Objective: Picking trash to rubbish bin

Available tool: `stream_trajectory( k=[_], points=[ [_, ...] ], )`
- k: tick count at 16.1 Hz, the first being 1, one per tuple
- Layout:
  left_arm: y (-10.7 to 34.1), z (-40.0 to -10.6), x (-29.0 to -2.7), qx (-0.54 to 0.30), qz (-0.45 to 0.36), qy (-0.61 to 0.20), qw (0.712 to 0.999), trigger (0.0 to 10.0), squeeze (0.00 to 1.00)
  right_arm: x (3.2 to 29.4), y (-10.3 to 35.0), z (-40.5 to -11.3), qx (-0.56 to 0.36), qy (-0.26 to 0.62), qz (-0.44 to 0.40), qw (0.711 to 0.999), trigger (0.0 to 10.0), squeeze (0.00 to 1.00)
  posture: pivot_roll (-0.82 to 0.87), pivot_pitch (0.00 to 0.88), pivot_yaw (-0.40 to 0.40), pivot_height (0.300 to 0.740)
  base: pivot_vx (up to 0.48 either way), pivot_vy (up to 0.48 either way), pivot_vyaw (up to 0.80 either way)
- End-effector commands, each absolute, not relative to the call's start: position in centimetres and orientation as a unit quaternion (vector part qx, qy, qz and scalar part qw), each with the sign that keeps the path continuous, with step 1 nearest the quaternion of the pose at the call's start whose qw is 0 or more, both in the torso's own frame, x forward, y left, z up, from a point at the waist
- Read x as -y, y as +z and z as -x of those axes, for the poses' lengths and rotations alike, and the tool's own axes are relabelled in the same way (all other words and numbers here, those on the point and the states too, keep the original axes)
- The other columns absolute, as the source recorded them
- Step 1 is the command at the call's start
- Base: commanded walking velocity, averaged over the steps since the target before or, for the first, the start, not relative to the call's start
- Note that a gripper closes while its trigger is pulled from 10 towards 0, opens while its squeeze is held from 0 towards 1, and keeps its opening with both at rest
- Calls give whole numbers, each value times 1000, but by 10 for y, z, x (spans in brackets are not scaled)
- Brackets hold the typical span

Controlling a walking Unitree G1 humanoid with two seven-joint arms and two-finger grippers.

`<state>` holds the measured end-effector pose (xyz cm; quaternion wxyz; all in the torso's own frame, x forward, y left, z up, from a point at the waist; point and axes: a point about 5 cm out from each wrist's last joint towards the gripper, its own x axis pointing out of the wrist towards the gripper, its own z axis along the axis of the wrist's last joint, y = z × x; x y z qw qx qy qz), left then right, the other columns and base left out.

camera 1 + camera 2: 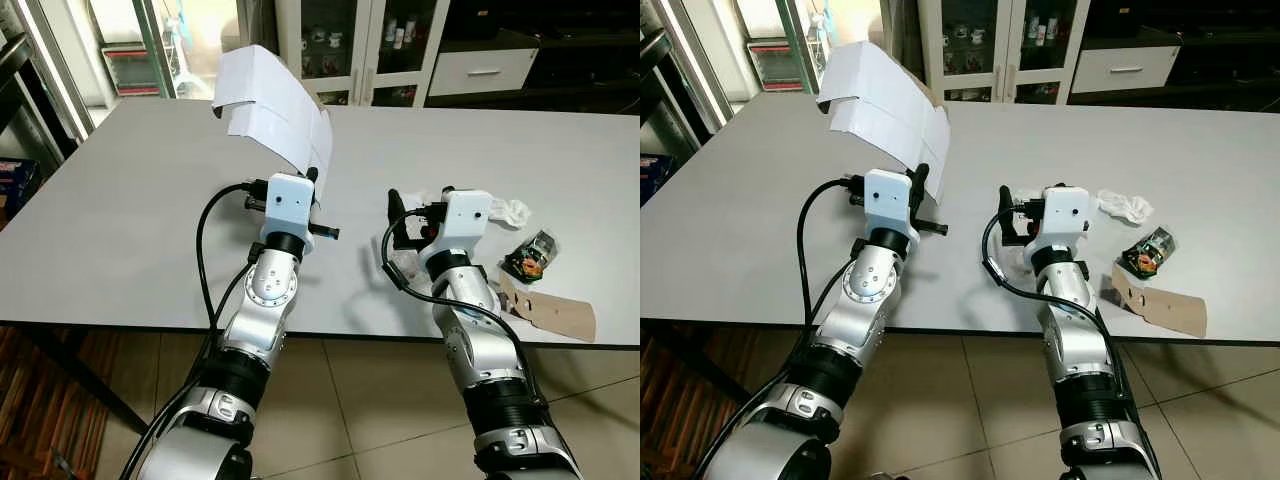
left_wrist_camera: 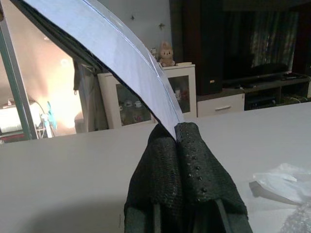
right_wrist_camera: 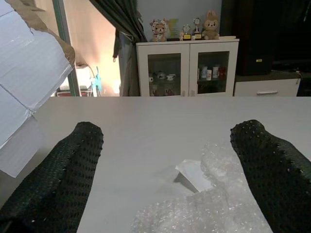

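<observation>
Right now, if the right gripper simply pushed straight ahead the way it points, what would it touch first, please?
Most likely nothing on the table: the clear bubble wrap lies below the open right gripper's fingers; beyond it the grey table looks bare, though depth is uncertain.

Nothing on the table: bubble wrap point(image 3: 214, 204) below spread fingers point(image 3: 53, 179) (table point(image 1: 120, 200) beyond bare).

Worktop point(image 1: 120, 200): smooth matt grey. Folded sheet point(image 1: 270, 115): white matt card, creased. Left pincer point(image 2: 176, 133) pads: black, rough, dotted rubber. Bubble wrap point(image 3: 218, 204): clear glossy plastic. Flat brown cardboard point(image 1: 550, 310): matt. Arms: brushed silver metal. Floor: glossy tile.
</observation>
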<state>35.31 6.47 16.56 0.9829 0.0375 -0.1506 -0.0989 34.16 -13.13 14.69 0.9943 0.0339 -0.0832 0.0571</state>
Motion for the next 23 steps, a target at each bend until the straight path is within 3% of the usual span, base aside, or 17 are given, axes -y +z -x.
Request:
stream_trajectory(
  k=[1, 4, 23],
  points=[
    [169, -354, -66, 157, -33, -96, 982, 10000, 0, 132, 151, -343, 88, 55, -35, 994, 10000, 0, -61, 39, 9, 740, 0, 0, 0],
    [169, -354, -66, 157, -33, -96, 982, 10000, 0, 132, 150, -343, 87, 55, -35, 994, 10000, 0, -62, 40, 9, 740, 0, 0, 0],
    [167, -352, -67, 160, -34, -98, 982, 10000, 0, 128, 149, -342, 85, 66, -33, 994, 10000, 0, -67, 15, 17, 740, -276, 0, 0]
  ],
)
